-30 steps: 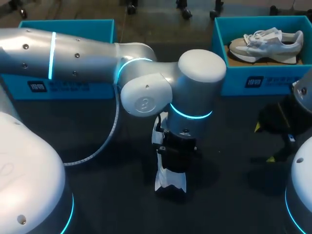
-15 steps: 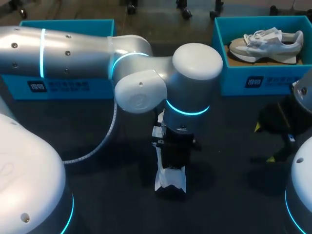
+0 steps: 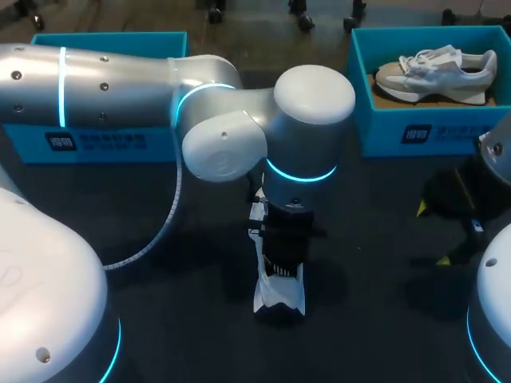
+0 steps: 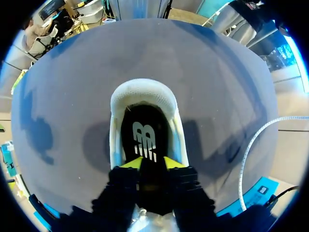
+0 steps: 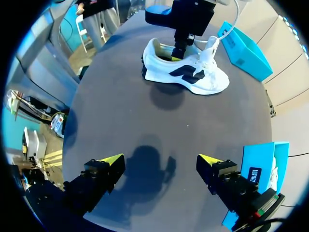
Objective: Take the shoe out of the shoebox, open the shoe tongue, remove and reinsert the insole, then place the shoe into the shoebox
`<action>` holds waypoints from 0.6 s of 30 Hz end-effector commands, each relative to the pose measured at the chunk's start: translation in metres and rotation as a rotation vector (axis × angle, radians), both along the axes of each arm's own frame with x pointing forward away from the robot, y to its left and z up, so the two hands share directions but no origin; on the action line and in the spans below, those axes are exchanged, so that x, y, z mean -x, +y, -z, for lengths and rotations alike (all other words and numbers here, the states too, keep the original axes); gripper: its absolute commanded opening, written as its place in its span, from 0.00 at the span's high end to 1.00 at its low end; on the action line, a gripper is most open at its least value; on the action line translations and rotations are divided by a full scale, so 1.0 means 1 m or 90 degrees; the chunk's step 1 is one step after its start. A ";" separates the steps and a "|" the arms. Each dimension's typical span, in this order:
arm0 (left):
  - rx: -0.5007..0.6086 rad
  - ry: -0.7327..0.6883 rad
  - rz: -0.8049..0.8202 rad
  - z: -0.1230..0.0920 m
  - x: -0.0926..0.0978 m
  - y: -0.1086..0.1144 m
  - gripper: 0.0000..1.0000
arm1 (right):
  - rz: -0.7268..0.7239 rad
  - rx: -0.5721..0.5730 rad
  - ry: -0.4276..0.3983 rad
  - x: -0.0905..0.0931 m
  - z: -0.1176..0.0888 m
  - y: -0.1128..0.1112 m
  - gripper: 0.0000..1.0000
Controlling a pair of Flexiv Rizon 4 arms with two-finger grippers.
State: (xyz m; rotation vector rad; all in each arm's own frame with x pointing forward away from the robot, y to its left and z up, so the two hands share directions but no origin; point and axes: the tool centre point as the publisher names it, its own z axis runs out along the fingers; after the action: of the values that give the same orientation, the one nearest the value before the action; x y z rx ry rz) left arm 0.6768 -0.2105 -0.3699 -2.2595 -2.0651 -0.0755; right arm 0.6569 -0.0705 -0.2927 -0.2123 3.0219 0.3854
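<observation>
A white shoe [image 3: 279,294] with dark side marks [image 5: 186,72] stands on the dark table's middle. My left gripper [image 4: 151,163] reaches down into its heel opening. Its yellow tips stand a little apart, open, above the black insole [image 4: 145,137], which lies flat inside the shoe. In the head view the left gripper [image 3: 282,267] is visible below its own wrist. My right gripper [image 5: 159,162] hangs wide open over bare table at the right [image 3: 431,235], well clear of the shoe.
A blue shoebox [image 3: 415,132] at the back right holds a second white shoe [image 3: 435,73]. Another blue box [image 3: 112,140] stands at the back left, behind my left arm. A white cable [image 3: 164,231] hangs from the left arm over the table.
My left arm has shifted slightly to the left over the shoe, and its fingers have parted a little from shut. The right arm has not moved.
</observation>
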 end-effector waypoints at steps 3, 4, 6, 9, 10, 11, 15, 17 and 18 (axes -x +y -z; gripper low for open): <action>-0.007 0.007 0.009 0.001 -0.007 0.001 0.00 | 0.000 0.001 -0.002 0.001 0.001 0.000 0.00; -0.007 0.008 0.009 0.001 -0.009 0.001 0.00 | 0.000 0.001 -0.002 0.001 0.001 0.000 0.00; -0.006 0.022 0.014 0.001 -0.013 0.001 0.00 | 0.000 0.001 -0.002 0.001 0.001 0.000 0.00; -0.003 0.034 0.021 0.000 -0.019 0.003 0.00 | 0.000 0.001 -0.002 0.001 0.001 0.000 0.00; -0.003 0.037 0.025 -0.001 -0.020 0.003 0.00 | 0.000 0.001 -0.002 0.001 0.001 0.000 0.00; -0.003 0.036 0.025 -0.001 -0.020 0.003 0.00 | 0.000 0.001 -0.002 0.001 0.001 0.000 0.00; 0.000 0.031 0.035 -0.008 -0.022 0.004 0.00 | 0.000 0.001 -0.002 0.001 0.001 0.000 0.00; -0.001 0.028 0.038 -0.010 -0.023 0.002 0.00 | 0.000 0.001 -0.002 0.001 0.001 0.000 0.00; -0.001 0.027 0.039 -0.011 -0.025 0.001 0.00 | 0.000 0.001 -0.002 0.001 0.001 0.000 0.00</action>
State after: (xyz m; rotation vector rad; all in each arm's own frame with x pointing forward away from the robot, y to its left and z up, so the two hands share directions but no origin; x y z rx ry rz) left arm 0.6998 -0.2106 -0.3627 -2.3005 -1.9765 -0.0276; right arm 0.6569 -0.0705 -0.2927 -0.2124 3.0219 0.3854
